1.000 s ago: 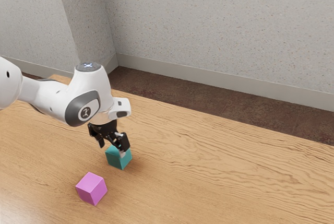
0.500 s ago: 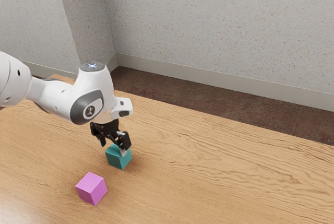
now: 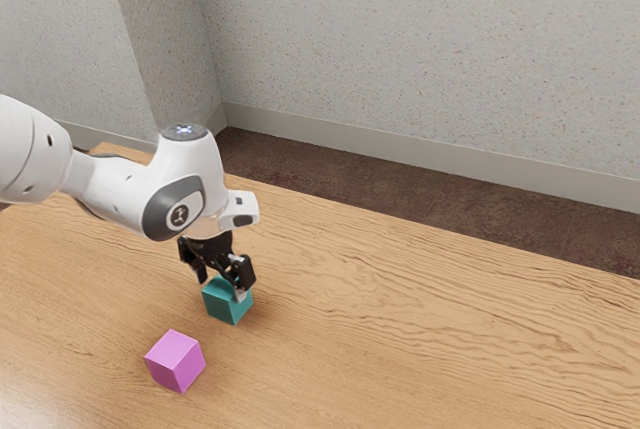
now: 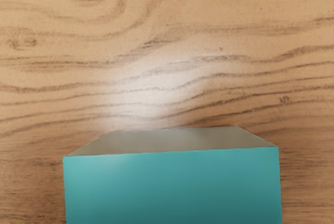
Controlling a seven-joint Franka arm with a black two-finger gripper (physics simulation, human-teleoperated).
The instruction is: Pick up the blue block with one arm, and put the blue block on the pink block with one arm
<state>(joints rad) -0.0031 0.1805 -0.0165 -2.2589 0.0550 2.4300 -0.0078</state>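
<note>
Exterior view: the gripper (image 3: 229, 282) stands over the blue block (image 3: 227, 303) (more teal, really), its jaws seemingly clamped on two opposite sides, the block on the wooden table (image 3: 420, 329) near the pink block (image 3: 175, 360).

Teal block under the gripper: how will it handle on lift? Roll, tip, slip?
The teal block looks like a rigid cube with flat faces, so it probably won't roll or deform. It sits flat on the wooden table, so tipping seems unlikely. Its faces look smooth in the wrist view, so it might slip under a light grip.
</note>
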